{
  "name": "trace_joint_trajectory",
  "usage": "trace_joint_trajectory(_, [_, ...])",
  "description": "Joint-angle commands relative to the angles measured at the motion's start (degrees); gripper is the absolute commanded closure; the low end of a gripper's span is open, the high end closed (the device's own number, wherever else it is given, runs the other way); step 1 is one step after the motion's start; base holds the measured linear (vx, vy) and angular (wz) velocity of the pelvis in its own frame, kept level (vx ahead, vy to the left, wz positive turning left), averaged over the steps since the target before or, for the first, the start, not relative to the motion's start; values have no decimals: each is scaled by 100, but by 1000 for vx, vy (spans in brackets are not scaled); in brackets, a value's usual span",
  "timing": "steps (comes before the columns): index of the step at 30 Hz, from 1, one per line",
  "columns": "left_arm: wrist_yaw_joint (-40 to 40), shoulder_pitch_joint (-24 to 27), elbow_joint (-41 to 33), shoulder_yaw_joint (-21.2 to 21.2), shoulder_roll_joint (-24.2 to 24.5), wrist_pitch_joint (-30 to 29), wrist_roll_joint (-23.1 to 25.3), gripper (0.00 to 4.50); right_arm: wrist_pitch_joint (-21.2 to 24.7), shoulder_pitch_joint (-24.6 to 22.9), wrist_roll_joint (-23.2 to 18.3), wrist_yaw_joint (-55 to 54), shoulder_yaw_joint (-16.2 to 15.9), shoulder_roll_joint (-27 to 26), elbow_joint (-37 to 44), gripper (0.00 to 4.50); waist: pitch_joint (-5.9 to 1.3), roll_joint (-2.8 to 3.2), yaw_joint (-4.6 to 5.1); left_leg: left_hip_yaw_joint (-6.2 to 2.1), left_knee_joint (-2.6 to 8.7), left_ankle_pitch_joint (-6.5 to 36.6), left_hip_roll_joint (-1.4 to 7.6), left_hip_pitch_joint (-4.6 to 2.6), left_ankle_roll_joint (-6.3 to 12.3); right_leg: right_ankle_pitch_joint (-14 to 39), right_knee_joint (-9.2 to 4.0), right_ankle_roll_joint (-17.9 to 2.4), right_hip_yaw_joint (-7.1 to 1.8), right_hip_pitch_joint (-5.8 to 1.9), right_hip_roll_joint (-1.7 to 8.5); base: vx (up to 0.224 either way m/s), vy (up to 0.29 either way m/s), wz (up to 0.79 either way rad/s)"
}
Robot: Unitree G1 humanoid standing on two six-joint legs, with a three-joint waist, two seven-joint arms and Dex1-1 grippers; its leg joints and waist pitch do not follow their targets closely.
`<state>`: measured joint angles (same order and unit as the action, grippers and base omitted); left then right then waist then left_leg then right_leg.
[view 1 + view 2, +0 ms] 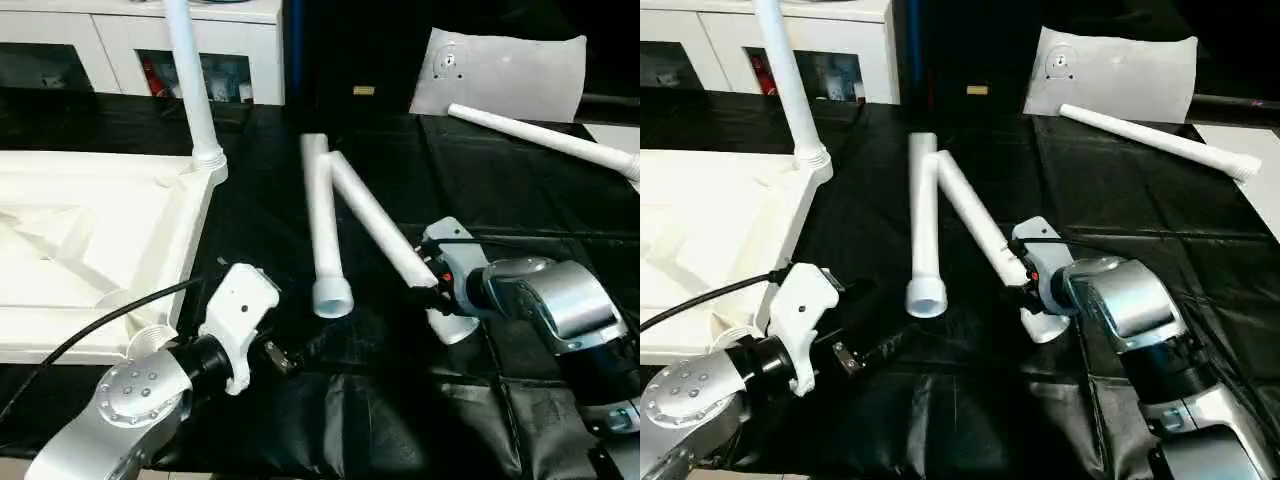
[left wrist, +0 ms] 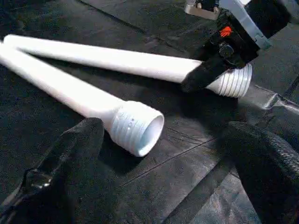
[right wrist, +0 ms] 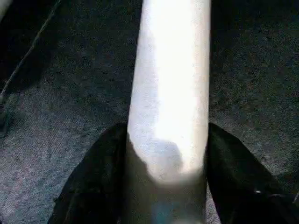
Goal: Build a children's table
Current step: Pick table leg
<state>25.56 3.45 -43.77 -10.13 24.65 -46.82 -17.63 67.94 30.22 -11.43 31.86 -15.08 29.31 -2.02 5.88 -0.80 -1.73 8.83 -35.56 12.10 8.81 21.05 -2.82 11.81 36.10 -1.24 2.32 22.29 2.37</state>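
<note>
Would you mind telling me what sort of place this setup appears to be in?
Probably an indoor test or demonstration room, not a factory: a work surface draped in black cloth, a white cabinet with glass-fronted compartments behind it, and an upside-down white table top being assembled.

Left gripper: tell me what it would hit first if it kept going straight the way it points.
Probably the threaded end of the nearer loose leg, lying straight ahead of the open left gripper; depth is uncertain.

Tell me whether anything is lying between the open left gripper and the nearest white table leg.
Nothing visible: only bare black cloth lies between the left gripper and the threaded end of the nearest white plastic leg.
</note>
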Motion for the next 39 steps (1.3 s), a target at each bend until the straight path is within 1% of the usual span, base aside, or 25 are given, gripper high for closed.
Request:
trace_joint_trajectory(1, [-24,27,-126,-100,54,70,51,0,-83,-173,0,78,14,104,71,234,-341,-20,-1,-106,443,769,394,-33,-31,1546,-514,-1049,-349,-233,528,0,0,0])
trace_joint_trajectory(3, [-25,29,-127,-107,59,74,53,0,-111,-194,-7,95,20,115,72,248,-353,-9,2,-105,442,798,402,-42,-47,1495,-512,-1063,-345,-228,526,0,0,0])
trace_joint_trajectory(4, [-25,37,-110,-123,67,128,70,0,-170,-241,7,99,52,139,-14,251,-368,-45,7,-104,443,781,400,-40,-48,1396,-500,-1091,-339,-239,519,0,0,0])
trace_joint_trajectory(8, [-31,42,-94,-135,65,176,86,0,-206,-280,28,69,106,172,-92,255,-370,-52,6,-96,439,844,395,-43,-62,1511,-513,-1080,-343,-234,525,0,0,0])
trace_joint_trajectory(14, [-133,56,9,-234,-14,293,175,0,-141,-430,39,-237,499,89,6,255,-406,-69,-3,-94,432,798,393,-41,-98,1434,-503,-1040,-336,-252,517,0,0,0])
trace_joint_trajectory(16, [-239,24,80,-223,-124,337,219,0,-183,-493,55,-451,756,-47,87,255,-410,-75,5,-93,431,752,389,-31,-97,1401,-502,-1034,-339,-256,516,0,0,0])
trace_joint_trajectory(18, [-460,-51,209,-197,-312,488,343,0,-448,-618,21,-654,1074,-240,268,256,-409,-64,-8,-87,430,764,388,-34,-96,1395,-509,-1024,-342,-252,520,0,0,0])
trace_joint_trajectory(20, [-731,-108,364,-125,-534,643,465,0,-797,-734,36,-794,1228,-350,465,256,-424,-70,-6,-84,425,743,393,-31,-84,1325,-511,-995,-342,-257,520,0,0,0])
trace_joint_trajectory(21, [-866,-136,440,-83,-625,679,526,0,-1001,-784,37,-838,1284,-393,554,256,-419,-58,-9,-90,429,742,396,-34,-87,1302,-509,-993,-339,-255,519,0,0,0])
trace_joint_trajectory(22, [-866,-136,440,-83,-625,679,526,0,-1001,-784,37,-838,1284,-393,554,256,-426,-65,-2,-89,424,730,390,-31,-76,1249,-504,-994,-336,-260,513,0,0,0])
trace_joint_trajectory(23, [-1151,-193,676,5,-788,830,684,0,-1176,-892,-5,-1012,1491,-550,838,256,-427,-69,1,-95,427,724,387,-28,-64,1226,-498,-998,-332,-269,512,0,0,0])
trace_joint_trajectory(25, [-1351,-232,857,179,-994,977,696,0,-1156,-951,-52,-1223,1716,-756,1152,256,-409,-51,16,-98,440,704,381,-13,-40,1238,-507,-928,-334,-263,501,0,0,0])
trace_joint_trajectory(26, [-1427,-247,925,254,-1090,1043,690,0,-1089,-986,-94,-1293,1810,-863,1329,256,-417,-61,24,-99,435,675,373,-21,-31,1194,-505,-912,-335,-262,490,0,0,0])
trace_joint_trajectory(27, [-1516,-273,980,314,-1168,1084,706,0,-1066,-1019,-98,-1386,1879,-963,1485,256,-411,-50,26,-102,441,687,373,-23,-28,1192,-504,-913,-334,-256,489,0,0,0])
trace_joint_trajectory(29, [-1602,-309,1043,346,-1233,1167,760,0,-1140,-1062,-66,-1500,1905,-1058,1648,256,-419,-47,20,-109,438,672,380,-41,-25,1133,-495,-912,-329,-251,488,0,0,0])
trace_joint_trajectory(30, [-1688,-361,1101,393,-1317,1179,770,0,-1238,-1096,10,-1659,1885,-1160,1826,256,-400,-27,18,-102,444,710,379,-39,-30,1158,-507,-908,-338,-234,493,0,0,0])
trace_joint_trajectory(31, [-1744,-395,1141,421,-1376,1188,781,0,-1328,-1123,61,-1771,1860,-1220,1934,256,-404,-33,22,-107,449,746,381,-51,-54,1193,-506,-892,-333,-229,487,0,0,0])
trace_joint_trajectory(32, [-1847,-461,1205,464,-1456,1174,802,0,-1391,-1159,78,-1844,1808,-1295,2096,256,-384,-38,28,-112,461,789,404,-66,-95,1192,-519,-864,-325,-209,467,0,0,0])
trace_joint_trajectory(33, [-1914,-504,1245,493,-1507,1157,814,0,-1419,-1182,79,-1878,1774,-1338,2193,256,-386,-16,30,-141,471,840,416,-79,-158,1181,-506,-836,-288,-209,420,0,0,0])
trace_joint_trajectory(34, [-2005,-574,1332,520,-1599,1212,840,0,-1525,-1244,138,-1960,1698,-1415,2403,256,-386,-5,75,-190,502,975,468,-96,-273,1074,-513,-750,-228,-211,333,0,0,0])
trace_joint_trajectory(35, [-2008,-576,1336,520,-1603,1214,841,0,-1526,-1246,140,-1963,1696,-1419,2410,256,-373,19,97,-230,538,1087,519,-138,-312,1061,-521,-718,-184,-190,275,0,0,0])
trace_joint_trajectory(36, [-2018,-591,1361,519,-1623,1244,854,0,-1513,-1259,155,-1991,1691,-1454,2463,256,-375,98,174,-423,693,1272,777,-245,-219,940,-448,-720,-59,-164,194,0,0,0])
trace_joint_trajectory(37, [-2029,-611,1381,504,-1628,1252,879,0,-1519,-1258,166,-2038,1709,-1508,2490,256,-401,190,237,-694,888,1209,1235,-329,35,691,-179,-694,52,-119,238,6,-51,4])
trace_joint_trajectory(38, [-2049,-627,1407,486,-1635,1262,912,0,-1501,-1257,175,-2094,1744,-1576,2521,256,-412,211,294,-834,995,999,1489,-344,402,636,132,-608,86,-13,273,6,-51,4])
trace_joint_trajectory(39, [-2061,-627,1413,484,-1642,1262,921,0,-1499,-1262,175,-2108,1745,-1587,2531,256,-424,173,327,-837,1000,850,1501,-336,651,610,215,-608,74,20,314,12,-106,2])
